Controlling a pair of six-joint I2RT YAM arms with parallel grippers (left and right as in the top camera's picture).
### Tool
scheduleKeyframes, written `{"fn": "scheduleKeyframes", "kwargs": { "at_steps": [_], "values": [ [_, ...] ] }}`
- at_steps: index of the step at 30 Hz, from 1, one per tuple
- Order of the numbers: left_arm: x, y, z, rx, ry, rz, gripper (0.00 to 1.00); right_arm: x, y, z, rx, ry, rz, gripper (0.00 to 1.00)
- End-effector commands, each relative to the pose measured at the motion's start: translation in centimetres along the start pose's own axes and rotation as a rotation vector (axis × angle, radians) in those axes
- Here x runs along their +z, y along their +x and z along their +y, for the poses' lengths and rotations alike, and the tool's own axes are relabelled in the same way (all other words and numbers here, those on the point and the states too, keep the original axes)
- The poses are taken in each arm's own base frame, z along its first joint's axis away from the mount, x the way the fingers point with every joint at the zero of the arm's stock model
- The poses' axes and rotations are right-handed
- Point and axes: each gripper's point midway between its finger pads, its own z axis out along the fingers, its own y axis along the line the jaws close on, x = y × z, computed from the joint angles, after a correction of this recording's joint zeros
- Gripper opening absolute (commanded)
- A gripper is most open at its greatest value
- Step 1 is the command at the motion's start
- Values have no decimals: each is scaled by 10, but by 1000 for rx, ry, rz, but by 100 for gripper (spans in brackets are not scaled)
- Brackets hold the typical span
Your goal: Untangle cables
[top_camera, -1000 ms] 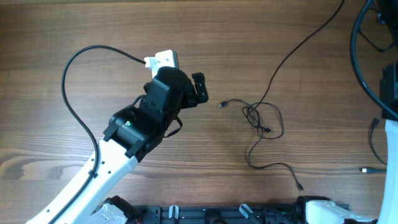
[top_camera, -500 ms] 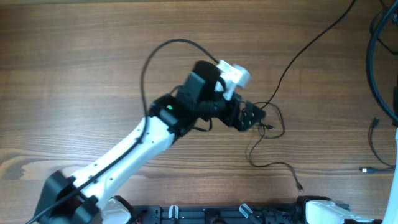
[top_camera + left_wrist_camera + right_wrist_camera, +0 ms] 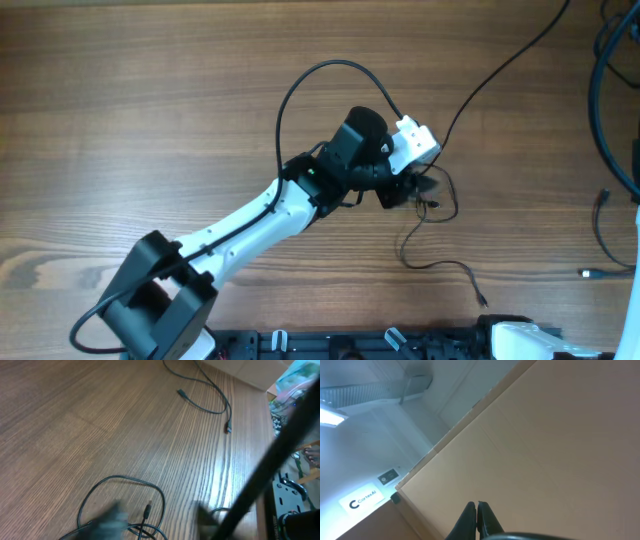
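Note:
The cables (image 3: 436,196) lie as a loose black tangle on the wooden table, right of centre. One strand (image 3: 500,58) runs off to the top right and a tail (image 3: 468,272) ends near the front edge. My left gripper (image 3: 414,189) is above the tangle's left side. In the left wrist view its blurred fingers (image 3: 114,516) stand apart astride a cable loop (image 3: 120,479) and a small plug (image 3: 148,509); the left gripper (image 3: 159,510) is open. My right gripper (image 3: 477,506) is shut with nothing in it, pointing away from the table.
Another thin cable (image 3: 600,240) with a silver tip lies by the right edge, beside thick arm cables (image 3: 598,90). The left arm's own cable (image 3: 300,85) arcs over the table. A far cable (image 3: 202,390) runs toward the table's edge. A dark diagonal bar (image 3: 270,460) crosses that view.
The left arm has swung right across the table and come lower above the tangle. Its fingers have narrowed from wide open. The right gripper has not changed.

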Motion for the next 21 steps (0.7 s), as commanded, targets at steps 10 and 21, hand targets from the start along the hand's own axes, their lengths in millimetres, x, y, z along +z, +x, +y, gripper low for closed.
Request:
{"fn": "scheduleKeyframes", "kwargs": {
  "at_steps": [10, 21],
  "values": [
    [-135, -113, -33, 34, -90, -346, 4, -18, -3, -56, -92, 242, 19, 4],
    [-273, -168, -41, 138, -365, -660, 4, -38, 58, -87, -243, 303, 330, 4]
  ]
}}
